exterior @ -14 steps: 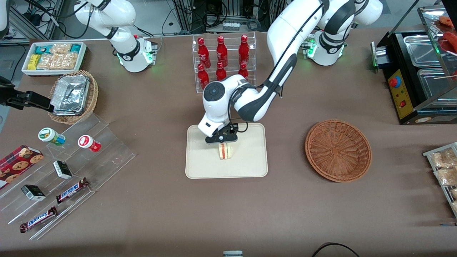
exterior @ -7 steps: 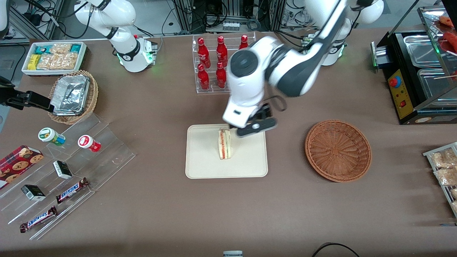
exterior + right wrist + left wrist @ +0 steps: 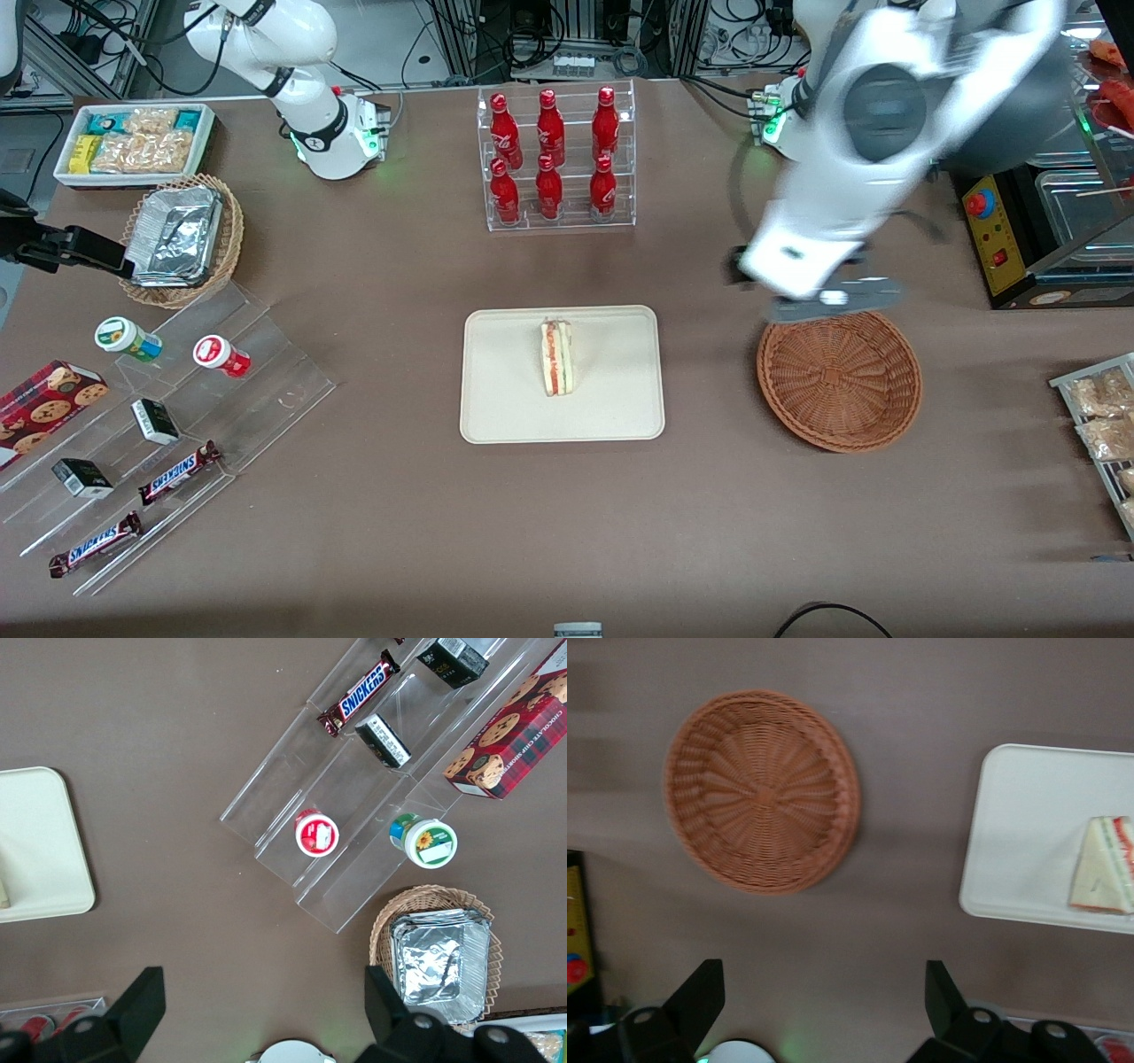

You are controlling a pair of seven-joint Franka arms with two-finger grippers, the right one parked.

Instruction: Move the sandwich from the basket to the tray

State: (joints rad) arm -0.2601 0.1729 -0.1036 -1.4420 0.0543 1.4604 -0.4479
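The sandwich [image 3: 557,358] stands on its edge in the middle of the tray [image 3: 505,399], red, green and white filling layers facing up toward the front camera. The basket [image 3: 838,373] sits apart from the tray, toward the working arm's end of the table, with nothing in it.

The gripper [image 3: 833,299] hangs high above the table, over the basket's rim farthest from the front camera, its outline smeared by motion blur in the front view. The left arm's white wrist housing covers much of it there, so only a grey bar of the fingers shows. In the left wrist view the two dark fingers [image 3: 698,997] stand wide apart with only bare brown tabletop between them; they hold nothing. Their bases are partly cut off by the picture's edge.

That same wrist view catches the basket [image 3: 762,790] whole and the tray [image 3: 1028,833] only in part, its outer end cropped away, with the sandwich [image 3: 1102,866] lying at the cropped edge, one pale bread face showing.

A clear rack of red bottles [image 3: 554,155] stands farther from the front camera than the tray. The right wrist view shows just one end of the tray [image 3: 35,846]; a sliver of the sandwich at the margin is too little to make out.
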